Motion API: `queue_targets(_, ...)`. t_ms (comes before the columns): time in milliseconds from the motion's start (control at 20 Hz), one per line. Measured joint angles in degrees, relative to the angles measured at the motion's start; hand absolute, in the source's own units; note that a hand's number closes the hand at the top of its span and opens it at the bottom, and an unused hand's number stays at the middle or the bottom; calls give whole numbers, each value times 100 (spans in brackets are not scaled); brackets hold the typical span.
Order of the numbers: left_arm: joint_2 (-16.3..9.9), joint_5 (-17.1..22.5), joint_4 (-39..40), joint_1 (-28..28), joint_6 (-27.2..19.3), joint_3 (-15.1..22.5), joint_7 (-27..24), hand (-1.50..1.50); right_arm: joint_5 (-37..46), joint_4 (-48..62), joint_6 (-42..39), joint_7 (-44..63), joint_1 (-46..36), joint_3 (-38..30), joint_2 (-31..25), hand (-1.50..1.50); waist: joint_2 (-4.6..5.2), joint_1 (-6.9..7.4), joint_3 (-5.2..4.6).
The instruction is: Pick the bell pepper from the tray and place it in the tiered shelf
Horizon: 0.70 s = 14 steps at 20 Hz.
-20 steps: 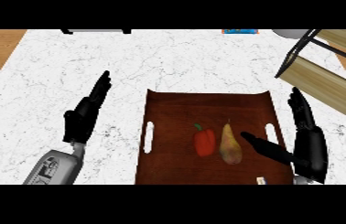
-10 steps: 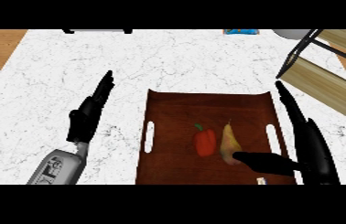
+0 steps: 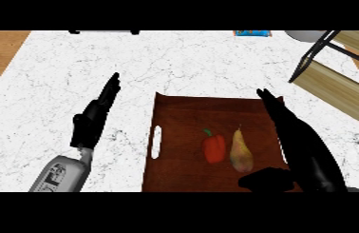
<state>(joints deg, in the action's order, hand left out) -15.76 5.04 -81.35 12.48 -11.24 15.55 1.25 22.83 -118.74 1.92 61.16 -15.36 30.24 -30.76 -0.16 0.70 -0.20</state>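
**Mia:** Where is the bell pepper [image 3: 214,148]?

**Ben:** It lies on the brown tray [image 3: 189,118], in the middle, closer to the tray's near edge. A pear [image 3: 240,153] lies just beside it, on the right.

**Mia:** Which hand is nearer?

**Ben:** The right hand [image 3: 301,146]. It is over the tray's right edge. The pepper is to its left, and the pear is between them. I think that makes the grab tricky.

**Mia:** Which way does the pepper point?

**Ben:** Its long side runs from the near edge to the far edge. The green stem points to the far edge.

**Mia:** Is the right hand holding anything?

**Ben:** No. Its fingers are straight and spread from the thumb, which sticks out low by the pear.

**Mia:** And the left hand [image 3: 95,115]?

**Ben:** It is held above the counter [image 3: 189,61], left of the tray, fingers straight and together.

**Mia:** Can you see the tiered shelf [image 3: 329,65]?

**Ben:** Only part of it, at the counter's far right corner. The rest is cut off. The tray's near right corner is cut off by the picture's bottom edge.
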Motion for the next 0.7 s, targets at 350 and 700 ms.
queue_targets(350, 62, -94, 67, -104, 42, -61, -128, 0, 437, 10, -426, 669, -634, 518, 734, -150, -1, -39, 7)
queue_targets(700, 112, -126, -125, -141, 57, -142, 10, 0, 1047, 187, -625, 767, -740, 757, 1298, -150, -7, -56, 11)
